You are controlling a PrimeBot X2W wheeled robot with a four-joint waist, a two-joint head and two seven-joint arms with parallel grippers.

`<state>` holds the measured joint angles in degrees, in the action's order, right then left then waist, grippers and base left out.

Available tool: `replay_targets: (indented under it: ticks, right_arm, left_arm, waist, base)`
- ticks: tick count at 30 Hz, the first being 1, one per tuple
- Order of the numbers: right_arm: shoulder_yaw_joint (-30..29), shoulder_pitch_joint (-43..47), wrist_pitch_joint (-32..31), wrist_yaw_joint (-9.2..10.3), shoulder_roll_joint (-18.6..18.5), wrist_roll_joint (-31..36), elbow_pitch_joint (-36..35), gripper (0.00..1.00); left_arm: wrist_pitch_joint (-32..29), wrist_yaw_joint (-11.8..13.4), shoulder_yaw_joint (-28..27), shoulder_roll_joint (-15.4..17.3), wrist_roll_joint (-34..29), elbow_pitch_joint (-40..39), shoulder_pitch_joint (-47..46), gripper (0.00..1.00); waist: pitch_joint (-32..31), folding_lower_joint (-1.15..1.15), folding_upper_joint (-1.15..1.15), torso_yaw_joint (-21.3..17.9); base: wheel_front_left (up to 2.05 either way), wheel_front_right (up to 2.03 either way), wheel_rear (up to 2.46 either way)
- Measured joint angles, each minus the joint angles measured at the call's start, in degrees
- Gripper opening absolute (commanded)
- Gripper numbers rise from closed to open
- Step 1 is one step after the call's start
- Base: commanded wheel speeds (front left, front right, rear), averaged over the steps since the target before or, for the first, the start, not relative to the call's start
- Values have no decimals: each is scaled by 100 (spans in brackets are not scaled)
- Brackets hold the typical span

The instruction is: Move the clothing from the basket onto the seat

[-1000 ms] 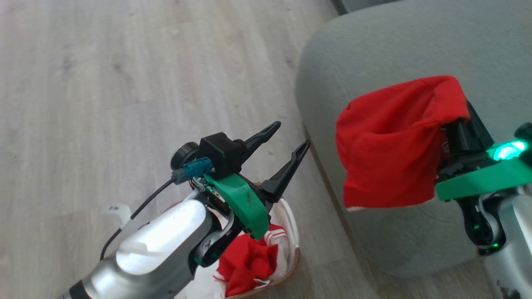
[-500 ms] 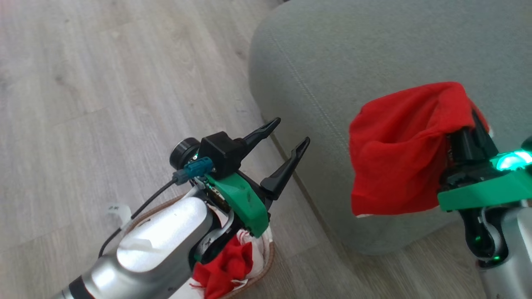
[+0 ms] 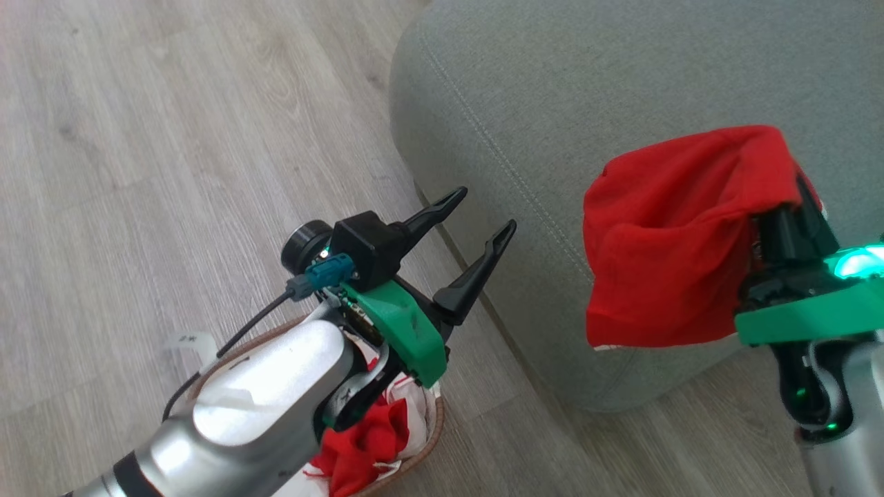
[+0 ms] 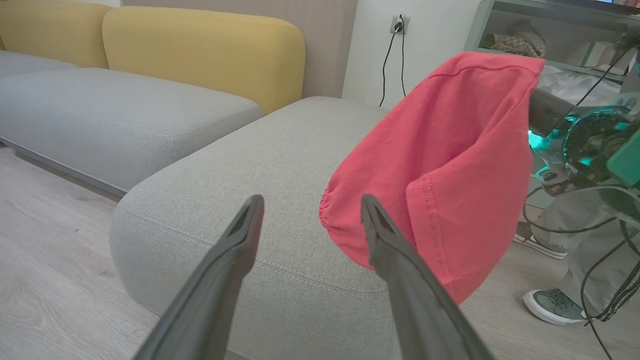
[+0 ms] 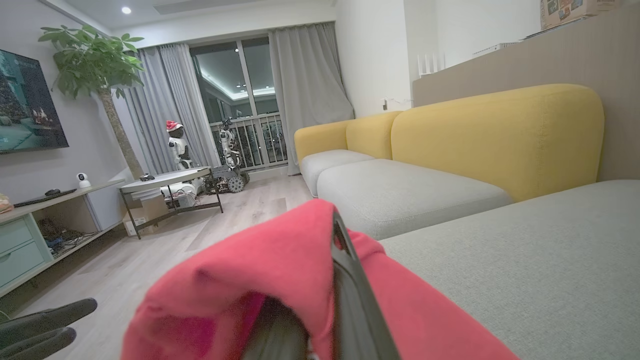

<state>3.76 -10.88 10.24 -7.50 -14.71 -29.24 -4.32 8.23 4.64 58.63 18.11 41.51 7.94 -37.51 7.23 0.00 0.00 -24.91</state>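
A red piece of clothing (image 3: 663, 235) hangs draped over my right gripper (image 3: 794, 203), which is shut on it and holds it above the front edge of the grey seat (image 3: 552, 103). In the right wrist view the cloth (image 5: 280, 270) wraps the fingers (image 5: 345, 285). My left gripper (image 3: 485, 210) stands open and empty, above the basket (image 3: 429, 442) on the floor by the seat's corner. More red clothing (image 3: 359, 449) lies in the basket, partly hidden by my left arm. In the left wrist view the hanging garment (image 4: 450, 165) is just right of the open fingers (image 4: 240, 240).
Pale wood floor (image 3: 173, 138) surrounds the seat. Yellow sofa backs (image 4: 210, 45) and another grey cushion (image 4: 100, 115) lie beyond. A person's shoes (image 4: 552, 306) and cables stand right of the seat. A low table (image 5: 170, 187) and a cabinet (image 5: 30, 230) are across the room.
The head camera has turned, so the seat and basket shift left in the picture. My right gripper carries the red garment further over the seat. Both grips are unchanged.
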Motion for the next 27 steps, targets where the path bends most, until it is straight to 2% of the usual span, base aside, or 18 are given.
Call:
replay_targets:
  ticks: [5, 13, 18, 27]
  right_arm:
    - [-177, -110, -86, 0, 2, -19, 98, 0]
    - [-366, -1295, -244, 0, -257, -110, 517, 0]
    - [-450, -2028, -243, 0, -524, -254, 996, 0]
    - [-586, -3087, -36, -1, -1234, -250, 2035, 0]
  left_arm:
    - [-8, 0, 3, 5, -1, -10, -13, 100]
    - [-153, -1, 21, 104, -100, -129, -285, 100]
    - [-341, -13, 52, 149, -178, -244, -521, 100]
    - [-546, -118, 77, 142, -328, -437, -1102, 100]
  waist:
    - [111, 0, 0, 23]
    - [456, 0, 0, 103]
    - [786, 0, 0, 182]
    - [1506, 1, 0, 484]
  base:
    - [0, 0, 0]
    - [0, 0, 0]
    - [0, 0, 0]
    - [0, 0, 0]
